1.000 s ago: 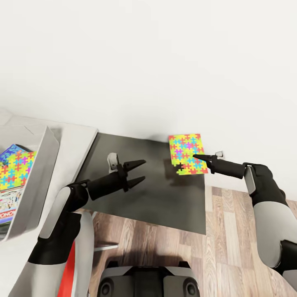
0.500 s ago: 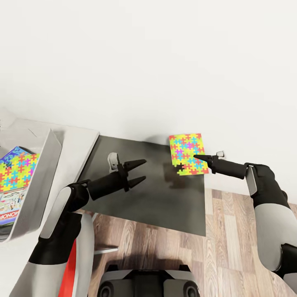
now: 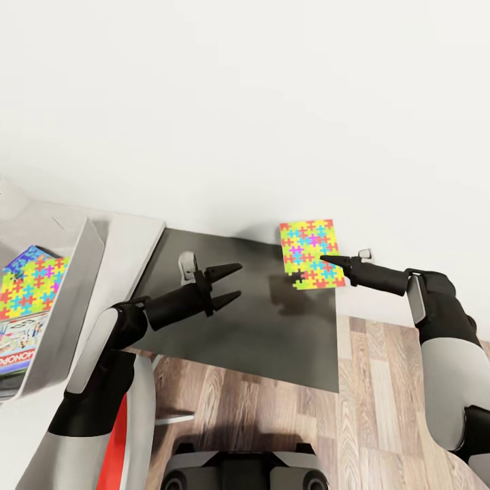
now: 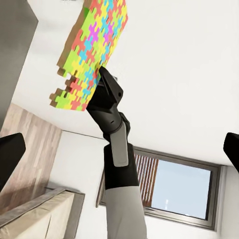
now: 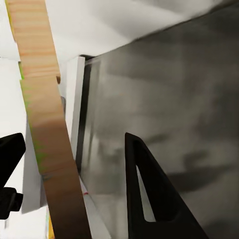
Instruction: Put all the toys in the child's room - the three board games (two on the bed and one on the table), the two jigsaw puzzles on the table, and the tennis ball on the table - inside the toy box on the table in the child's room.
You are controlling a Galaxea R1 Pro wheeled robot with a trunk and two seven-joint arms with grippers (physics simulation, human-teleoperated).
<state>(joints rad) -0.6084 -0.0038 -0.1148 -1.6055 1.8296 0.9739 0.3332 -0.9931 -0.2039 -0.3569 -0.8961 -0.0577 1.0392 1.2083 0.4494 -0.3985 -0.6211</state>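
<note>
Reaching forward beside the table (image 3: pixel 136 238), the right gripper (image 3: pixel 325 259) pinches a jigsaw puzzle (image 3: pixel 309 253); the left gripper (image 3: pixel 231 281) hangs spread, empty.

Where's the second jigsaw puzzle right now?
In the head view, the jigsaw puzzle is held by the right gripper, right of the table, in front of the white wall.

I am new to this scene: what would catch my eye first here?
The bright jigsaw puzzle stands out, held up in the air by the right claw beside the table's dark side. At the far left, the toy box on the table already holds another colourful puzzle. The left claw is open.
</note>
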